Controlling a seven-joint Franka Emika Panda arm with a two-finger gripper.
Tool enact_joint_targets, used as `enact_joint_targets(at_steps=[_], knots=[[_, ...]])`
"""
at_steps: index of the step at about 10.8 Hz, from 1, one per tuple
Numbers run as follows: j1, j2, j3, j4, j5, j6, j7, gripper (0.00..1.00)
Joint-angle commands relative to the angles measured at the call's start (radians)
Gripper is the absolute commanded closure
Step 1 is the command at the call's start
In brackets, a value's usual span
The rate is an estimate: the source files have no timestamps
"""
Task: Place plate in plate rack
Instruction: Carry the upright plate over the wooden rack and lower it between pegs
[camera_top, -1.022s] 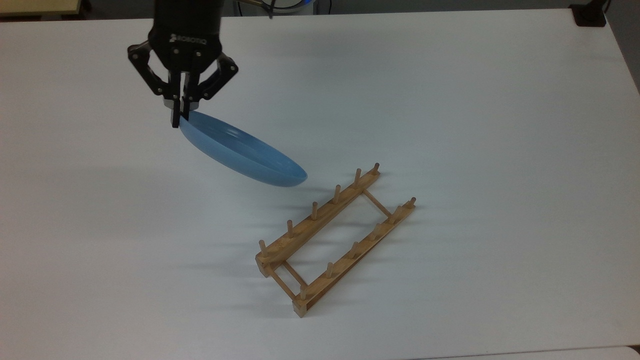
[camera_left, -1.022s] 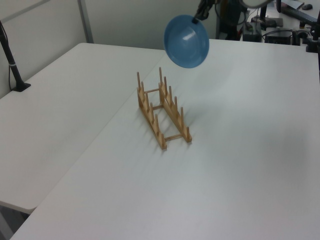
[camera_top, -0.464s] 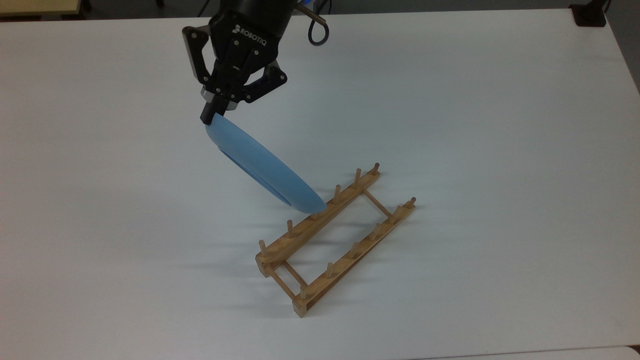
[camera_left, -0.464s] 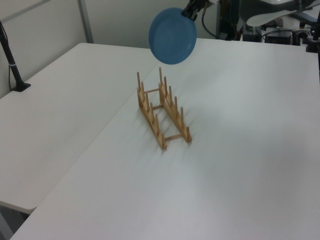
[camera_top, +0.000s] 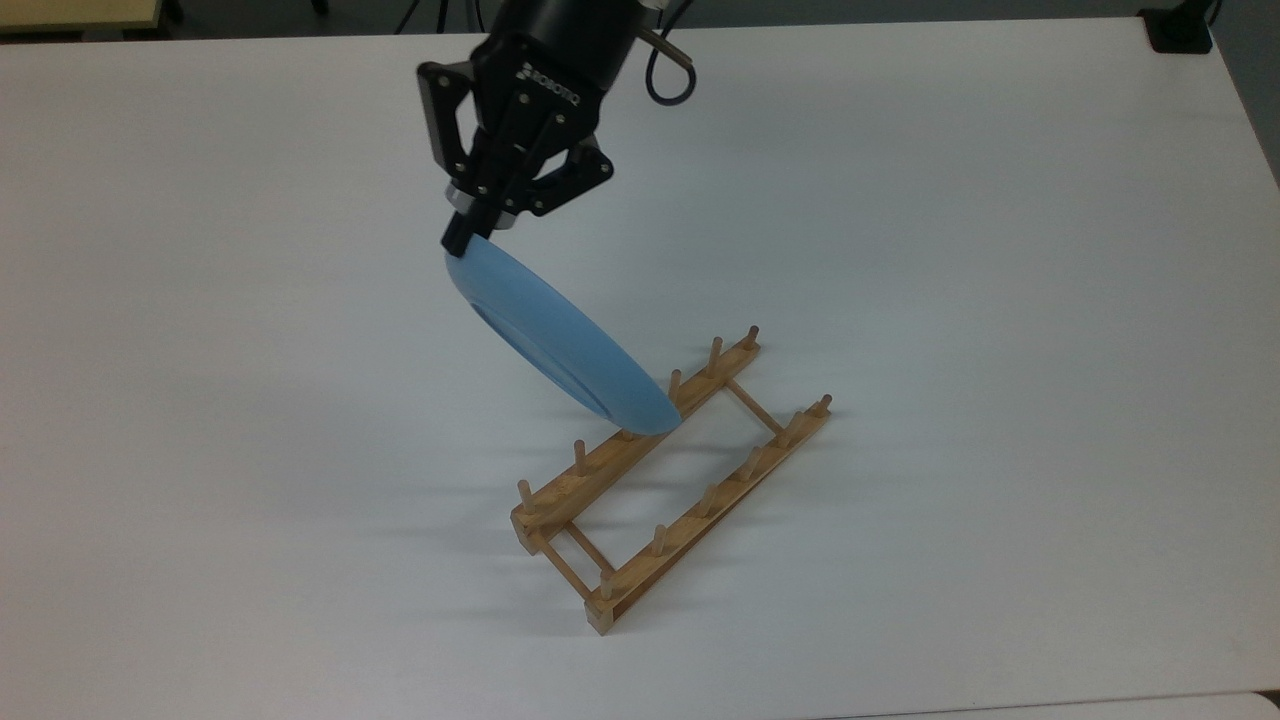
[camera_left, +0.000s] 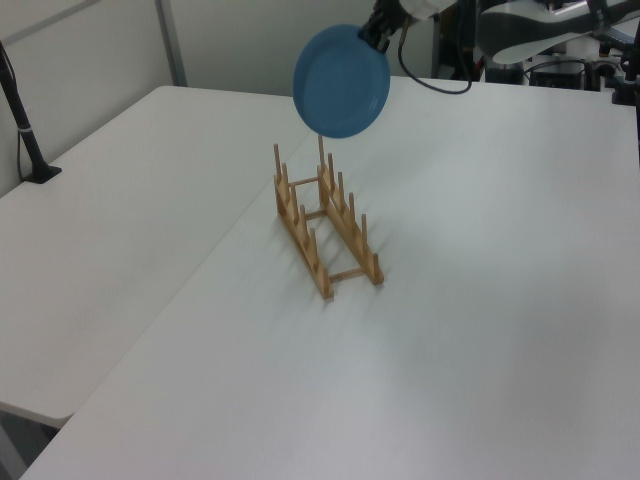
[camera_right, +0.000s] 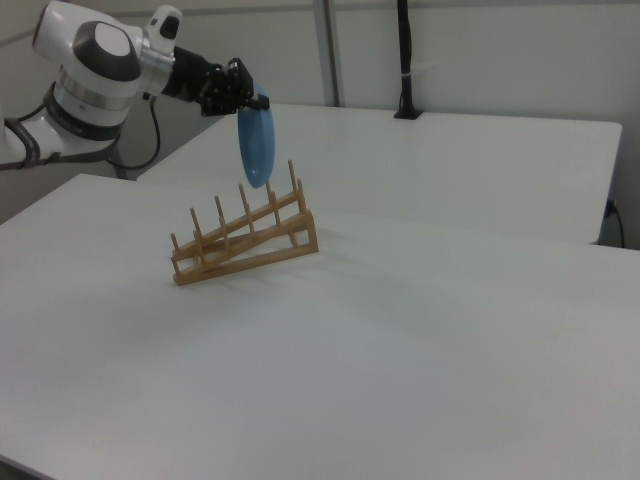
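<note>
A round light-blue plate (camera_top: 555, 340) hangs on edge in the air, with my black gripper (camera_top: 468, 238) shut on its upper rim. The light-brown wooden plate rack (camera_top: 668, 478) lies on the white table, two rails with upright pegs. In the top view the plate's lower edge overlaps the rack's upper rail near its middle pegs. In the left view the plate (camera_left: 341, 81) floats above the far end of the plate rack (camera_left: 325, 222), clear of the pegs. The right view shows the plate (camera_right: 256, 145) nearly vertical beside the gripper (camera_right: 252, 101), just above the plate rack (camera_right: 244, 239).
The white table (camera_top: 1000, 300) spreads wide around the rack. A black post base (camera_top: 1180, 30) sits at the top view's far right corner, and a black pole (camera_left: 24, 125) stands at the left view's left. Cables and equipment lie behind the arm.
My gripper has carried the plate toward the rack, rightward in the top view. The plate turned a little, so that its underside now shows in the top view, and its lower edge now overlaps the rack's rail.
</note>
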Motion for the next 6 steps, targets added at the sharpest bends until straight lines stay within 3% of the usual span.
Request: enact_joint_targets(at_steps=[1,6], knots=[[0.077,0.046,-0.028,0.035,-0.047,-0.076,0.040,1.00],[0.091,0.107,-0.023,0.057,-0.184,-0.117,0.158,1.00]])
